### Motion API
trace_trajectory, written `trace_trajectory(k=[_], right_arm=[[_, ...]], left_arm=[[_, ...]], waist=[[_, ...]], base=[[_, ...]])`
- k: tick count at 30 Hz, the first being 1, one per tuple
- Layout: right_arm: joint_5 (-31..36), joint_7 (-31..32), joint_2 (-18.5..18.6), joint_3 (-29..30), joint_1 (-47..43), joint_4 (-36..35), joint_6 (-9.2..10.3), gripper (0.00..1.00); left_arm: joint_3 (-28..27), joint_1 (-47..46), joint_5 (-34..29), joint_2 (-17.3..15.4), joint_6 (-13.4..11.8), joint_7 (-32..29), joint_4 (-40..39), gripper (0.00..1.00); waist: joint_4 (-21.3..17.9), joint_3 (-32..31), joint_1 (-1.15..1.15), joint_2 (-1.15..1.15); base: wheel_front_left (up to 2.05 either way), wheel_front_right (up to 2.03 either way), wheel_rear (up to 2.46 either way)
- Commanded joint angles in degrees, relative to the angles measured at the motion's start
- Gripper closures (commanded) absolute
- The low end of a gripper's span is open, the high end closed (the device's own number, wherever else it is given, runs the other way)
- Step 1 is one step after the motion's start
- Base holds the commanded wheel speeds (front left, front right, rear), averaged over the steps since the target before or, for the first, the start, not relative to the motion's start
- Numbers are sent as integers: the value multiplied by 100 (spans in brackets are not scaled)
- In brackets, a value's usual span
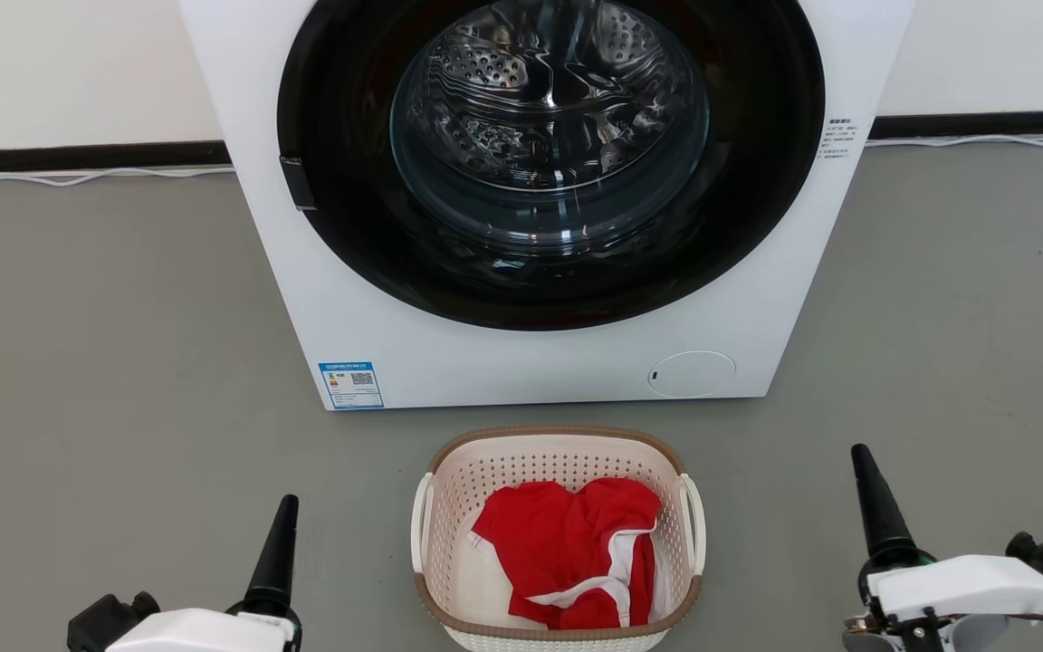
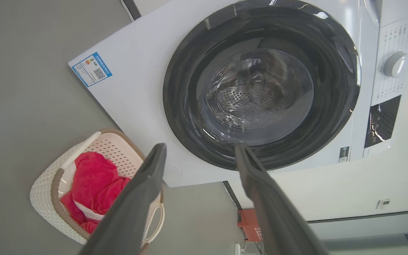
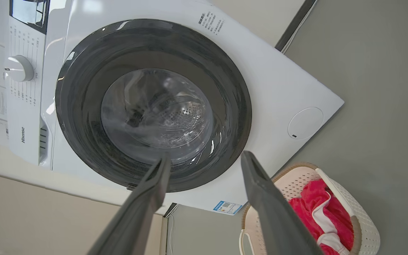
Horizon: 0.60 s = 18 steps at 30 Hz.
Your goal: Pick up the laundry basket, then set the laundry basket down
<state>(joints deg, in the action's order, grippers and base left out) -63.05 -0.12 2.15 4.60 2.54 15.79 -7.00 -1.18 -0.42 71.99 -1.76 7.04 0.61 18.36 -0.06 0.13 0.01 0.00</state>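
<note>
Nearest, at the bottom edge of the head view, the two white wrists sit low on either side. The left hand (image 2: 200, 148) has its jaws wide apart with nothing between them, and one dark finger (image 1: 279, 548) points up at the lower left. The right hand (image 3: 204, 157) is likewise spread and empty, and its finger (image 1: 876, 507) rises at the lower right. Between them, apart from both, the laundry basket (image 1: 494, 471) stands upright on the grey floor (image 1: 105, 362). It is cream-white and perforated, with a brown woven-look rim, and a white loop handle (image 1: 695, 525) shows on each short side. Neither hand touches it. Inside lies a crumpled red garment (image 1: 567, 552) with white trim, heaped toward the robot's right half, so bare basket bottom shows at the left.

Just beyond the basket, near but not touching, stands the white washing machine (image 1: 503, 362). Low on its front panel are a blue label (image 1: 351, 385) at the left and a round cap (image 1: 692, 373) at the right. Above them is the round door (image 1: 757, 226) with its broad black ring, and the perforated steel drum (image 1: 485, 68) shows through its glass bowl. The left wrist view catches a pale dial (image 2: 397, 64) on the control panel.

Farthest back, a black skirting strip (image 1: 78, 156) runs along the foot of the pale wall, with a white cable (image 1: 78, 177) lying on the floor beside it
</note>
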Motion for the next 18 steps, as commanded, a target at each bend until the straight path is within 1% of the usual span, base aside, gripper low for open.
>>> trace_trajectory(k=[1,13,18], right_arm=[[324,-119,53,-107,145,-195,-20,0],[1499,-320,102,-221,143,-168,-24,0],[1950,-404,101,-210,150,-117,-26,0]], left_arm=[[-8,-179,-282,-41,-36,69,-143,0],[74,-164,-1453,-51,-160,271,-195,0],[112,-140,-1841,-56,-195,355,-203,0]], waist=[[-3,1,-1,0],[2,0,-1,0],[5,-12,-1,0]], base=[[0,0,0],[0,0,0],[0,0,0]])
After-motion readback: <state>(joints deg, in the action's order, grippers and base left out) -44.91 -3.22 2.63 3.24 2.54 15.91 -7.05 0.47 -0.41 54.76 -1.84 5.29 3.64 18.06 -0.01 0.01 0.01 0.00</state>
